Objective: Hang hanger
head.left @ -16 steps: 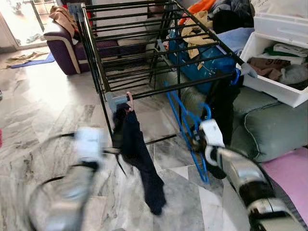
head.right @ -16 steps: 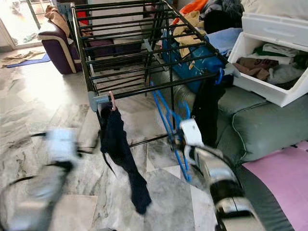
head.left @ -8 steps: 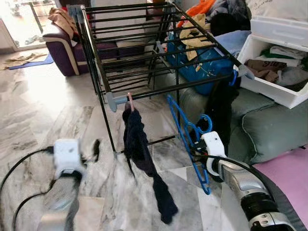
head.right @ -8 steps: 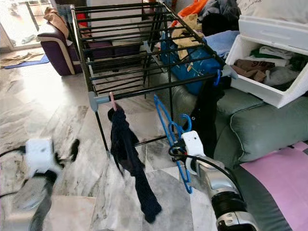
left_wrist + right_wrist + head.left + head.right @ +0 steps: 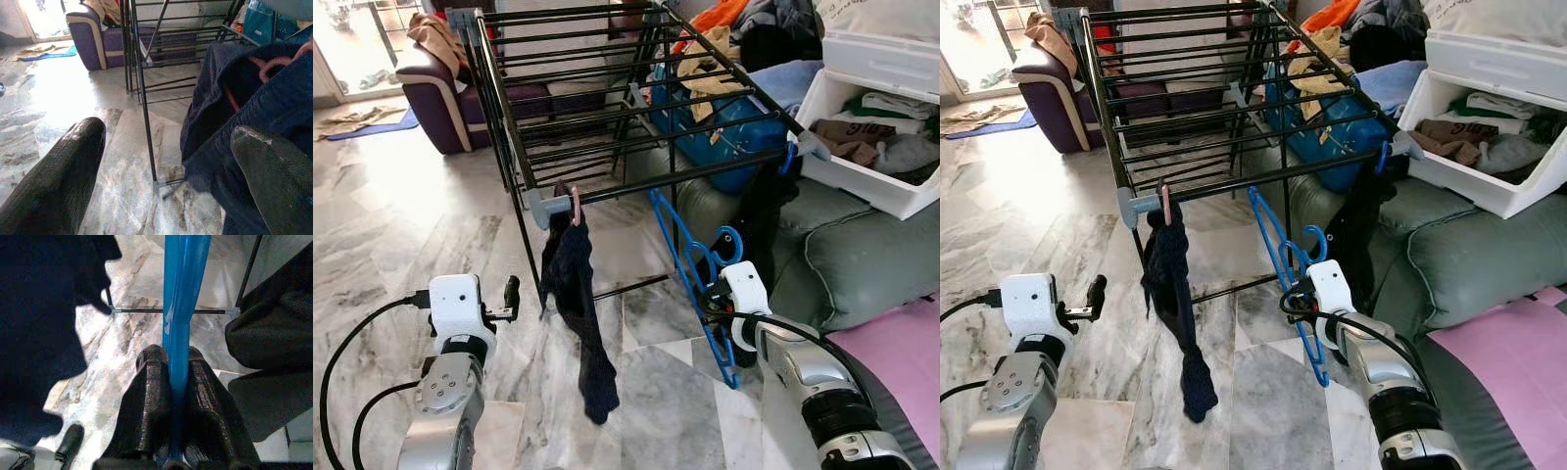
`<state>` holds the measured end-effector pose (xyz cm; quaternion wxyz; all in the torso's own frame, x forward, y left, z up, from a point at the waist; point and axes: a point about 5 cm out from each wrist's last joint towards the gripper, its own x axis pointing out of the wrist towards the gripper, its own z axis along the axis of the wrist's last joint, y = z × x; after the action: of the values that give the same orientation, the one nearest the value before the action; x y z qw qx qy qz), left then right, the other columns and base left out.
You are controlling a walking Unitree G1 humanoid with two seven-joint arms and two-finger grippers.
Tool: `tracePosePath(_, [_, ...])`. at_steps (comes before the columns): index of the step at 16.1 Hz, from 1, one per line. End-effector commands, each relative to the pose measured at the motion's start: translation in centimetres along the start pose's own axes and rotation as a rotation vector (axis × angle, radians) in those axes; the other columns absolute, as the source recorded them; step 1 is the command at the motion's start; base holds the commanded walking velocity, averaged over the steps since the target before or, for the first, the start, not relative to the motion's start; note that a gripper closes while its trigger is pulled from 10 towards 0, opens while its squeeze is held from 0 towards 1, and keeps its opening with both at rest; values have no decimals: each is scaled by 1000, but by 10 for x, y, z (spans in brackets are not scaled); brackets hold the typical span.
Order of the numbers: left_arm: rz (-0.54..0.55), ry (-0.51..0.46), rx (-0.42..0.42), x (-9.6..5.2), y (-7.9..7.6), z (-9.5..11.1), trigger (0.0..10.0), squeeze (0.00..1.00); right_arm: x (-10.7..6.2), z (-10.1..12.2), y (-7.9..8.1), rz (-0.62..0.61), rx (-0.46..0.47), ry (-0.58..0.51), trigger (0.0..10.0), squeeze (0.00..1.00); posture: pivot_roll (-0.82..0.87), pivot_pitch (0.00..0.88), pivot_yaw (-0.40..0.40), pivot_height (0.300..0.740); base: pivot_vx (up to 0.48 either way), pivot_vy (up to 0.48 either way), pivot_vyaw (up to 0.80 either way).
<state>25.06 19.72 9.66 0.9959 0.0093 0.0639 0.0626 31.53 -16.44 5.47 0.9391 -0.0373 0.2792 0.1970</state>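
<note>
My right gripper (image 5: 709, 305) is shut on the lower frame of a blue hanger (image 5: 688, 262), which leans upright just below the front bar of the black drying rack (image 5: 705, 172). The right wrist view has the blue hanger (image 5: 179, 303) pinched between both fingers (image 5: 151, 382). A dark navy garment (image 5: 572, 294) hangs from a pink hanger (image 5: 576, 204) at the rack's near left corner. My left gripper (image 5: 508, 300) is open, a little left of that garment, touching nothing. In the left wrist view the garment (image 5: 230, 147) lies behind one finger.
A black garment (image 5: 762, 220) hangs on a blue hook (image 5: 792, 155) at the rack's near right corner. Behind it lie a green cushion (image 5: 862, 264) and a white bin (image 5: 862, 176) of clothes. A purple armchair (image 5: 440, 93) stands far left. A pink mat (image 5: 901, 357) lies right.
My left arm has drawn back to the left from the navy garment and come to rest. The garment swung right, then back. The right gripper still holds the blue hanger in much the same place.
</note>
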Motion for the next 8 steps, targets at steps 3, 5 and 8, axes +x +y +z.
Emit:
tracePosePath(3, [17, 8, 7, 1, 4, -2, 10000, 0, -1, 11, 0, -1, -32, -35, 10000, 0, 44, 12, -27, 740, 295, 0, 0])
tracePosePath(5, [16, 5, 8, 1, 3, -2, 10000, 0, -2, 15, 1, 11, -39, -59, 10000, 0, 44, 11, -27, 740, 302, 122, 0])
tracePosePath(8, [14, 5, 7, 2, 3, -2, 10000, 0, -2, 16, 1, 14, -39, -64, 10000, 0, 42, 12, -27, 740, 304, 335, 0])
